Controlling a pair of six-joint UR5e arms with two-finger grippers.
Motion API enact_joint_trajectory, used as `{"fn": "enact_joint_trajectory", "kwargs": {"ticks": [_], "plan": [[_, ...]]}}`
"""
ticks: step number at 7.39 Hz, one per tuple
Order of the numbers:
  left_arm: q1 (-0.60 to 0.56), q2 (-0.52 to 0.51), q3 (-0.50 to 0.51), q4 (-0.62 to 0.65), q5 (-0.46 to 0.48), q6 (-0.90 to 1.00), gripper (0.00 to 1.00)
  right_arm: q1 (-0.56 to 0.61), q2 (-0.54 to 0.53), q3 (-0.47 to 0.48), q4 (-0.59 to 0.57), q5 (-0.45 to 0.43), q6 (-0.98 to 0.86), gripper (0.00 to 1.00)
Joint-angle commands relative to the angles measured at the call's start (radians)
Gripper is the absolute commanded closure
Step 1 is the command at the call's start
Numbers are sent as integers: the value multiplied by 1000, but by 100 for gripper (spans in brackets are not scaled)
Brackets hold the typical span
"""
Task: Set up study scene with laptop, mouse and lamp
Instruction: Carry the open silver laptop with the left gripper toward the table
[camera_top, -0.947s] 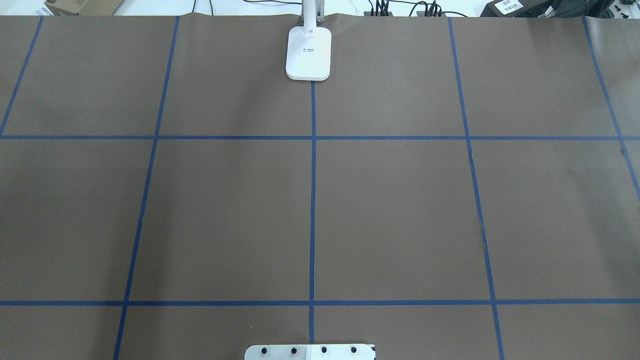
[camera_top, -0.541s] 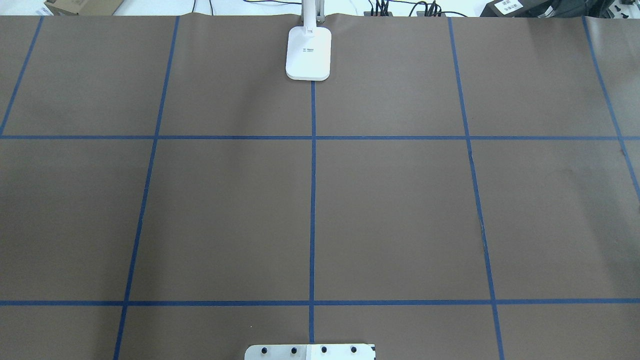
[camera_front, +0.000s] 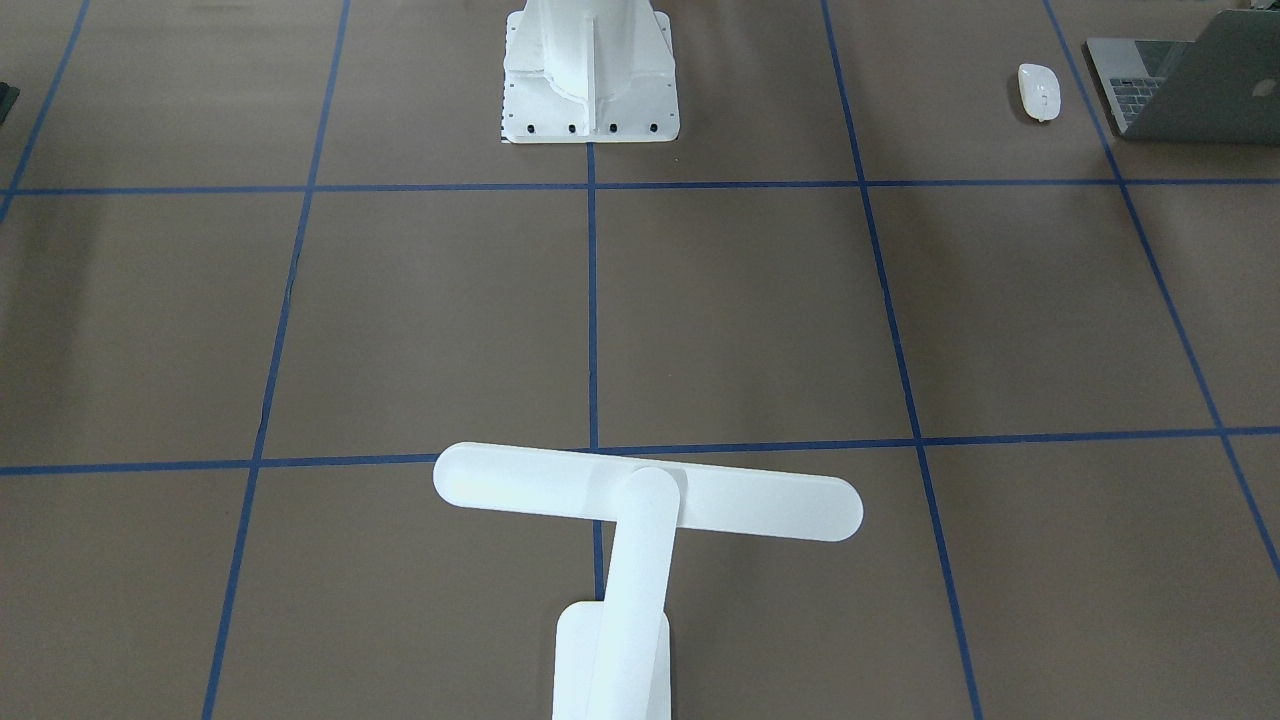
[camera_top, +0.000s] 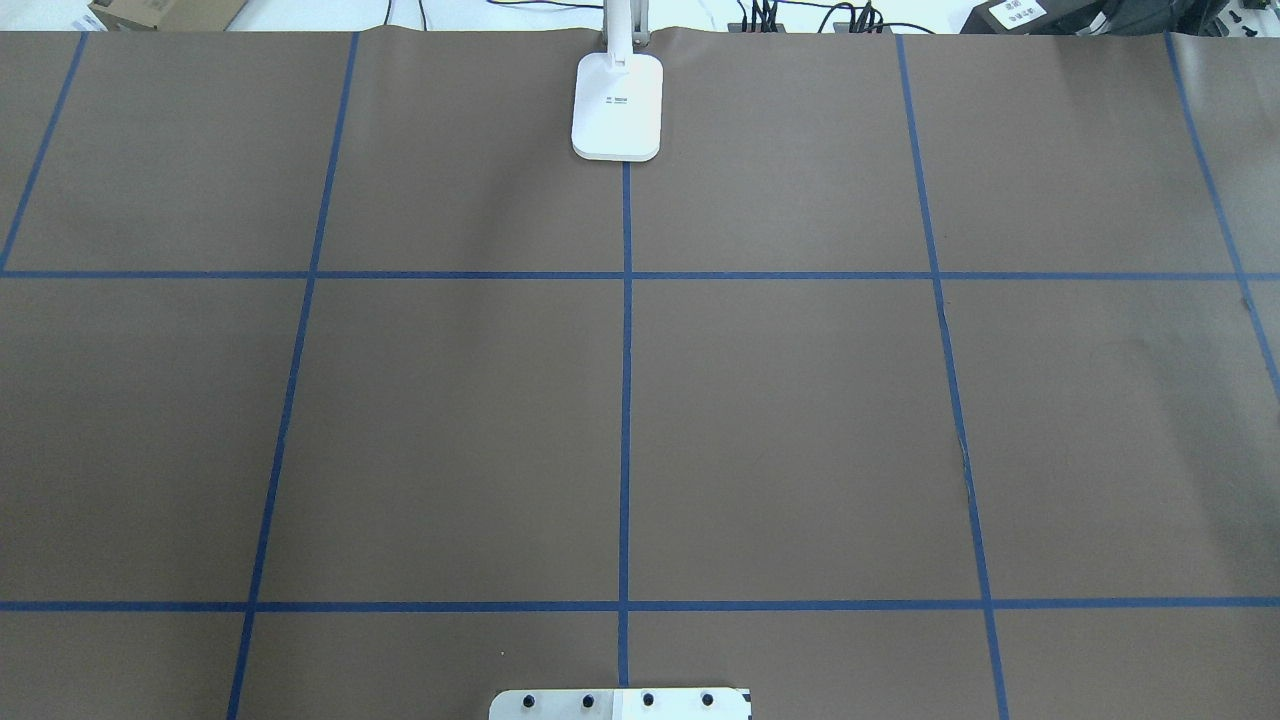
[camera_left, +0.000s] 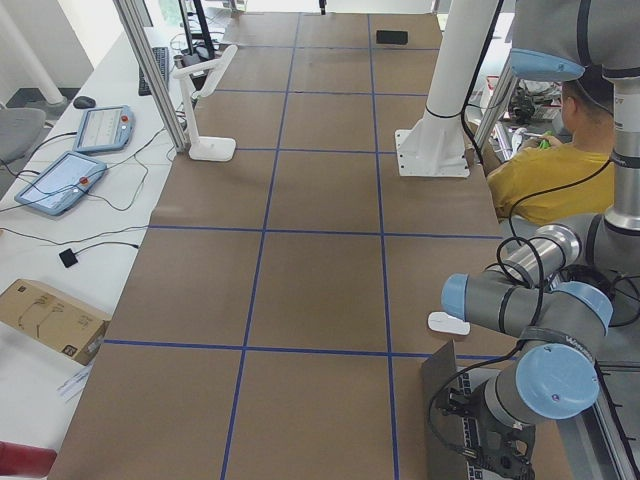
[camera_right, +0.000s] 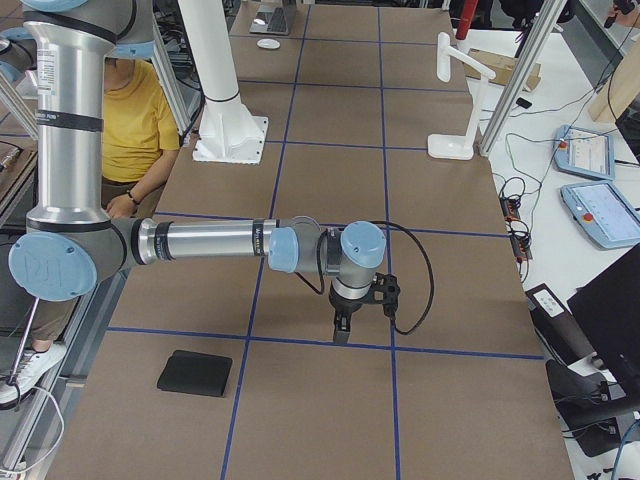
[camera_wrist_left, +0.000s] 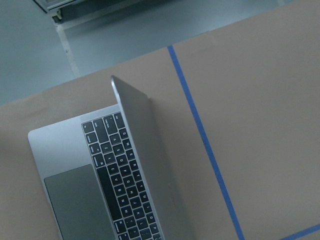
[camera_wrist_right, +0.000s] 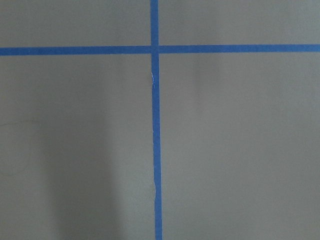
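Laptop (camera_front: 1215, 85) sits open on the table (camera_top: 800, 400), at the robot-side edge on its left. Mouse (camera_front: 1038, 91) lies near it, toward the centre, not touching. Lamp (camera_front: 640, 495) stands at the far edge, on the centre line.

Left arm is folded tight, left gripper (camera_left: 472, 440) low beside the laptop lid; it is open.

Right arm is stretched out level, wrist pointing straight down, right gripper (camera_right: 341, 326) close above blue tape (camera_wrist_right: 155, 125); it is open.

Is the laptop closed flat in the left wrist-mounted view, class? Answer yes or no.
No: the laptop is open, its lid raised off the base so the black keys and grey trackpad show.
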Motion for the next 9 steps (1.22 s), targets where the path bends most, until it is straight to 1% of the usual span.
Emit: {"fn": "enact_joint_trajectory", "kwargs": {"ticks": [1, 2, 3, 4, 7, 8, 9], "plan": [[-42, 14, 44, 2, -61, -75, 1, 0, 0, 2, 1, 0, 0, 0], [-77, 31, 44, -7, -73, -99, 1, -2, 1, 0, 1, 0, 0, 0], [-82, 37, 44, -10, -75, -105, 1, -2, 1, 0, 1, 0, 0, 0], [-89, 37, 50, -15, -75, -102, 3, -3, 0, 0, 1, 0, 0, 0], [-109, 37, 137, -141, -75, -105, 4, -8, 0, 0, 1, 0, 0, 0], [-109, 37, 159, -166, -73, -105, 4, -9, 0, 0, 1, 0, 2, 0], [-109, 36, 155, -168, -73, -123, 6, -9, 0, 0, 1, 0, 2, 0]]}}
